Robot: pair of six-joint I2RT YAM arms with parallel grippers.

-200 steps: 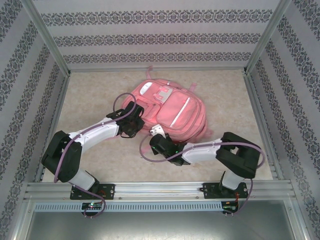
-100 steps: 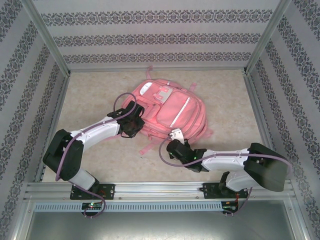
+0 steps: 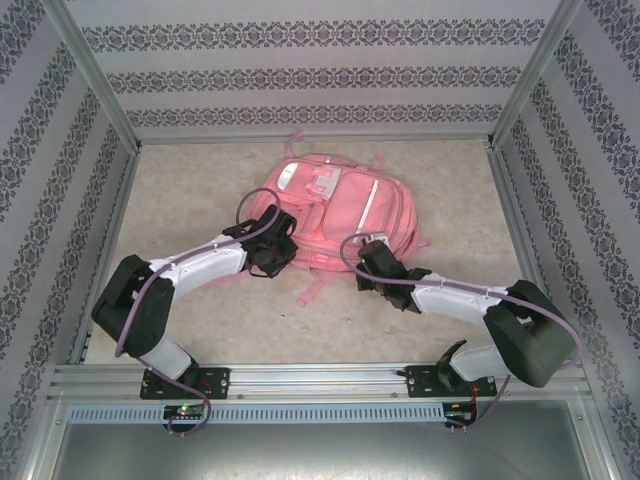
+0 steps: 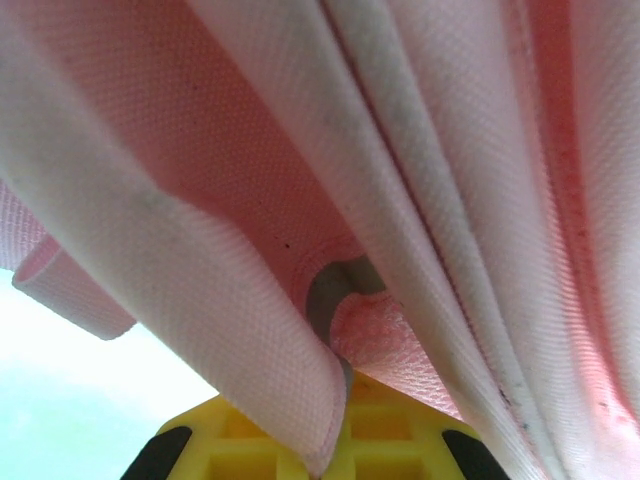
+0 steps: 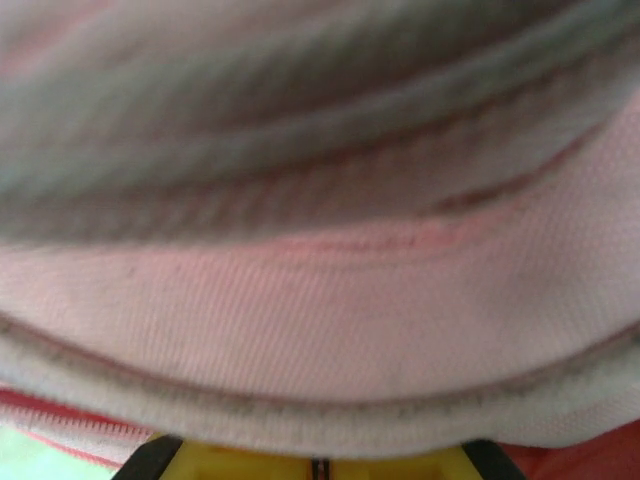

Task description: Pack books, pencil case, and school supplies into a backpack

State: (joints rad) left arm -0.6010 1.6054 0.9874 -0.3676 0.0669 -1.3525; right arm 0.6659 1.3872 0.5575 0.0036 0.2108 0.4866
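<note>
The pink backpack (image 3: 345, 205) lies flat on the table's middle, pockets up. My left gripper (image 3: 283, 243) is at its lower left edge, shut on a fold of the pack's pink fabric (image 4: 250, 200), which drapes over the yellow jaw body. My right gripper (image 3: 366, 252) presses against the pack's lower edge. In the right wrist view, pink cloth and pale trim (image 5: 320, 410) cover its fingertips, and the yellow jaw halves meet at a thin slit. The books, pencil case and school supplies are out of view.
A loose pink strap (image 3: 310, 290) trails on the beige tabletop (image 3: 190, 200) below the pack. Patterned walls and aluminium posts (image 3: 510, 110) box in the table. A metal rail (image 3: 320, 380) runs along the near edge by the arm bases.
The right arm swung from the pack's lower left to its lower right and folded back closer to its base. The backpack turned straighter and slid away. The left gripper moved right with it.
</note>
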